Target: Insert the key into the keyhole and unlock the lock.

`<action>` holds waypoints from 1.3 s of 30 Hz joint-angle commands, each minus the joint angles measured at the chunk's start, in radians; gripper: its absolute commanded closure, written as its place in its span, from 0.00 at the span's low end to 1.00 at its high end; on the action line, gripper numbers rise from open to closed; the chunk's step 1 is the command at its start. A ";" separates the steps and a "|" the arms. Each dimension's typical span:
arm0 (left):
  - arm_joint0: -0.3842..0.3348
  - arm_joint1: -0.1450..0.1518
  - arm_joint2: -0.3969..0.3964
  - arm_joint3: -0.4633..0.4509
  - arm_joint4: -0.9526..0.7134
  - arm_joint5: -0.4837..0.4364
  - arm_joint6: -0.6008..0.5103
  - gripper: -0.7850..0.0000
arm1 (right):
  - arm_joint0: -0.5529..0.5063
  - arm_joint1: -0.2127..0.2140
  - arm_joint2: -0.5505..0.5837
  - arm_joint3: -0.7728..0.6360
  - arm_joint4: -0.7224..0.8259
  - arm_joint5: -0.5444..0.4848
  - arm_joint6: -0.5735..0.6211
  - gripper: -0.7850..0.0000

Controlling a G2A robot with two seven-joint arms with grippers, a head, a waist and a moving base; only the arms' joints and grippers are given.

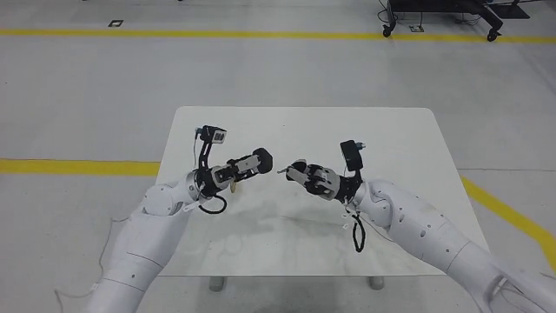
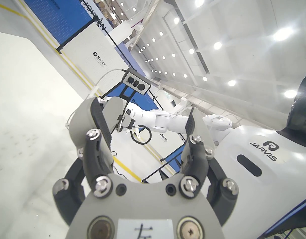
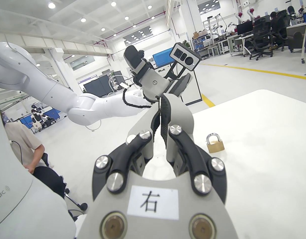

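Left gripper (image 2: 145,108) is spread wide with nothing between its fingers, held above the white table (image 1: 391,139) and facing the right gripper (image 3: 160,100). The right gripper's fingers are pressed together on a thin sliver that is probably the key (image 1: 282,171), too small to be sure. The brass padlock (image 3: 215,144) stands upright on the table, shackle closed, near the left forearm and apart from both grippers.
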 commanded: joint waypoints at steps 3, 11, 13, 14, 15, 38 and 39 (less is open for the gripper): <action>0.006 -0.007 0.028 -0.029 0.413 -0.125 0.186 0.70 | 0.060 0.012 -0.108 0.022 0.010 0.000 -0.094 1.00; 0.021 -0.011 0.034 -0.065 0.626 -0.088 0.359 0.01 | 0.157 0.025 -0.275 0.060 -0.057 0.000 -0.301 1.00; 0.029 -0.011 0.035 -0.074 0.649 -0.087 0.385 0.05 | 0.173 0.028 -0.295 0.064 -0.044 0.000 -0.301 1.00; 0.033 -0.011 0.036 -0.078 0.655 -0.088 0.392 0.16 | 0.179 0.029 -0.302 0.070 -0.039 0.000 -0.301 1.00; 0.035 -0.010 0.036 -0.081 0.658 -0.088 0.398 0.25 | 0.184 0.030 -0.307 0.075 -0.034 0.000 -0.301 1.00; 0.046 0.002 0.031 -0.097 0.637 -0.078 0.425 0.00 | 0.204 0.028 -0.333 0.115 -0.018 0.000 -0.301 1.00; 0.046 0.002 0.031 -0.097 0.637 -0.078 0.425 0.00 | 0.204 0.028 -0.333 0.115 -0.018 0.000 -0.301 1.00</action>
